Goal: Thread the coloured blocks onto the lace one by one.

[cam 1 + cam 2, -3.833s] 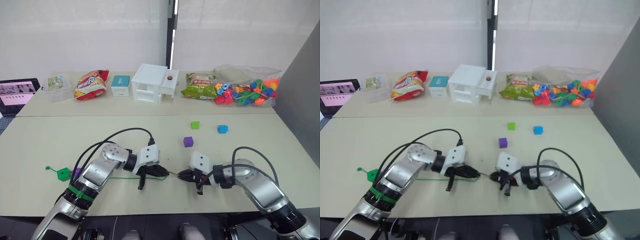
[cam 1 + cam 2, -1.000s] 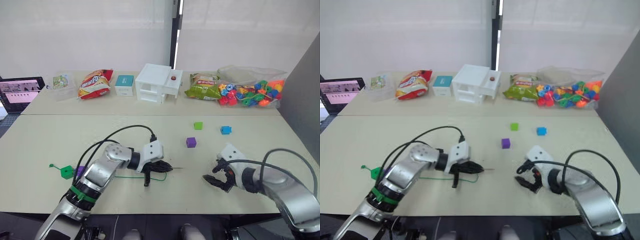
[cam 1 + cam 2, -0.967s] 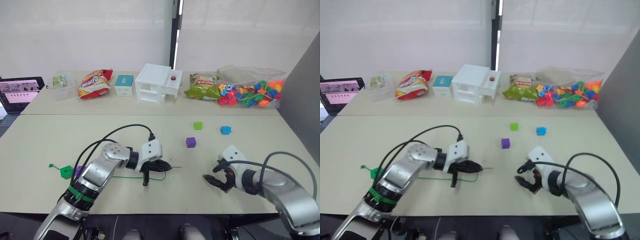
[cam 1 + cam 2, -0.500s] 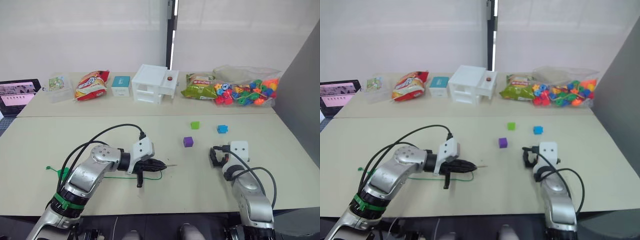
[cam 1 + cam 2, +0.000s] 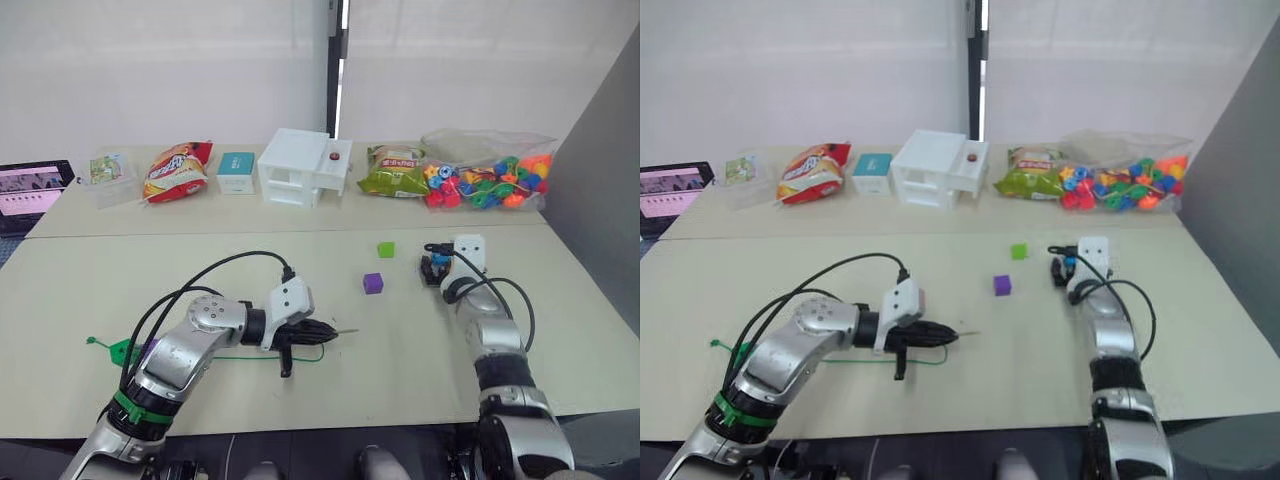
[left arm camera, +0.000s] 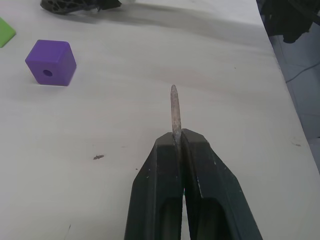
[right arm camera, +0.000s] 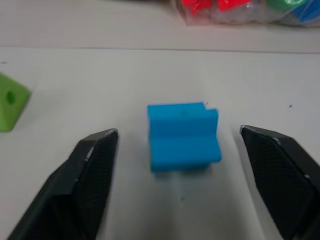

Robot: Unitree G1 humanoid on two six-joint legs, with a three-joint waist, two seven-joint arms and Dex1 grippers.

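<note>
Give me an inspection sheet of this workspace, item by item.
Surface: beige table, a second table butted against its far edge.
Job's things: lace lying toward the robot's left, its tip pinched; blue block, light green block and purple block loose; dark green block near the lace's tail.
Clutter: snack bags, white drawer box, bag of beads, all at the back.
Grippers: left claw shut on the lace tip; right claw open, straddling the blue block.
Cables: black cables looping over the arms.
Surroundings: laptop, white wall.
</note>
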